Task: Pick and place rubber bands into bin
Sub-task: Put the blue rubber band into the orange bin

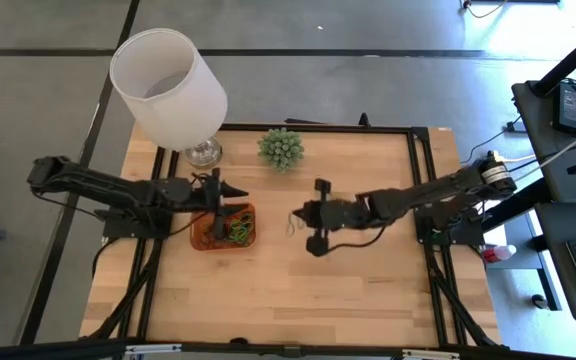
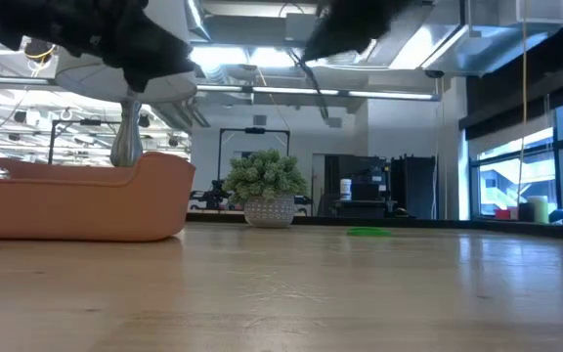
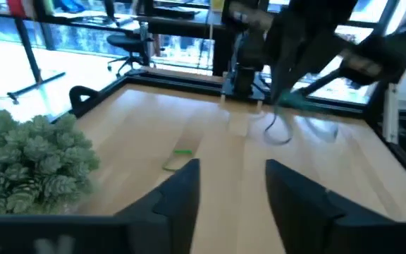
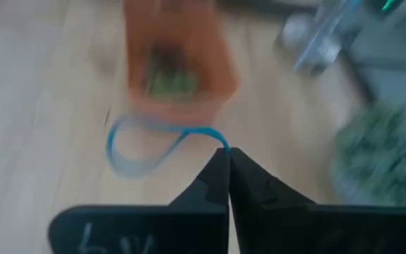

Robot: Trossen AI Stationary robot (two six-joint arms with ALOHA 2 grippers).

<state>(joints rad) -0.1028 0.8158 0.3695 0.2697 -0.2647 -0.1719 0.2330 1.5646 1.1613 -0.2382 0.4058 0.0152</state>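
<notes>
The pale wooden table point(image 1: 298, 280) has wide bare room between the arms, so the carry path is open. The small orange opaque bin point(image 1: 200, 236) sits left of centre, already holding green loops; the left gripper point(image 1: 220, 208) hovers at it, jaws spread. The right gripper point(image 4: 228, 159), mid-table, pinches a blue rubber band point(image 4: 143, 144), apparently lifted clear. One green band point(image 3: 177, 159) lies near the spiky plant point(image 1: 281, 148).

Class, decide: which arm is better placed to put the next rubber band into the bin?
Right. The right gripper is shut on a blue rubber band dangling near the bin; the left gripper is open and empty above it.
</notes>
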